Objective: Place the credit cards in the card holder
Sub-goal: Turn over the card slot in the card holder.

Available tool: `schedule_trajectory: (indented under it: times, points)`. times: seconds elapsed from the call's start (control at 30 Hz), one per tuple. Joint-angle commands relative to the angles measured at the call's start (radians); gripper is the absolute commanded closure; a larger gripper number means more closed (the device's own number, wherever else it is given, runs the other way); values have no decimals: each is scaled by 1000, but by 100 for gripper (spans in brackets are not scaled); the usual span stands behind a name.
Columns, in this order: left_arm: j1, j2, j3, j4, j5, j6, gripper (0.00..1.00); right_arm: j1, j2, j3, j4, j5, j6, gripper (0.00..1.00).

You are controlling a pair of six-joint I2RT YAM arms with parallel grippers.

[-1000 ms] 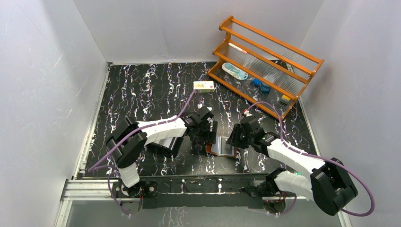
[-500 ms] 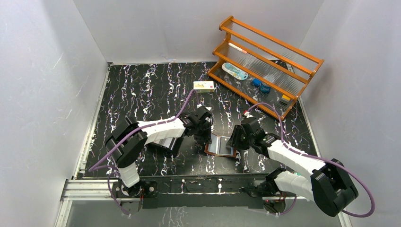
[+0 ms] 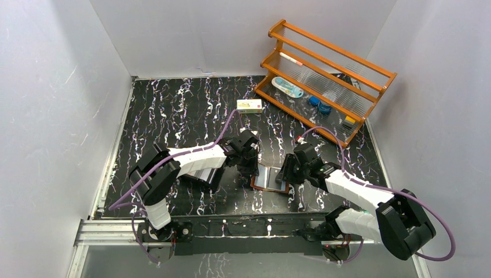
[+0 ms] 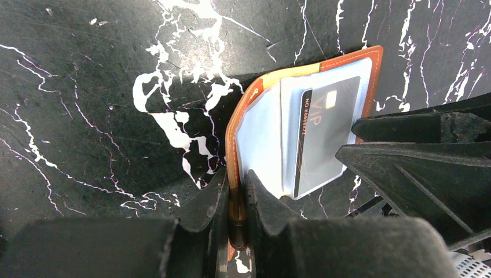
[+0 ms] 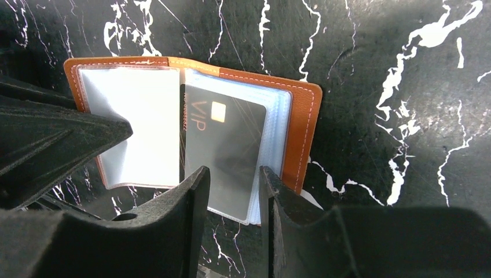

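I saw the black stone-look tabletop (image 3: 173, 110) veined all over in white, with faint purple streaks. The orange-brown leather-look folding card holder (image 5: 304, 124) showed pale stitching along its rim and clear, bluish-white pockets. The dark grey plastic credit card (image 5: 226, 145) carried a gold chip and orange "VIP" lettering. The slatted wooden rack (image 3: 330, 63) was bright orange. The small cardboard carton (image 3: 249, 105) was white and yellow. The left arm (image 3: 200, 157) wore a white shell with black joints.

A robotics lab cell: white panel walls (image 3: 52, 104) box in a marbled desk (image 3: 173, 104); two robot arms (image 3: 197, 157) bolted to a rail (image 3: 243, 229).
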Motion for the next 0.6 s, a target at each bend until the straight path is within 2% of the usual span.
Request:
schedule_trajectory:
  times: [0.0,0.17,0.37,0.57]
  points:
    - [3,-3,-14,-2,21,-7,98,-5,27,5,45,-9,9,53]
    - [2,6,-19,11,30,-15,99,-5,25,0,100,-46,32,49]
    - [3,11,-23,18,35,-19,99,-6,-24,-62,302,-162,126,48]
    - [2,13,-30,25,36,-22,99,-7,-34,-83,388,-207,165,48]
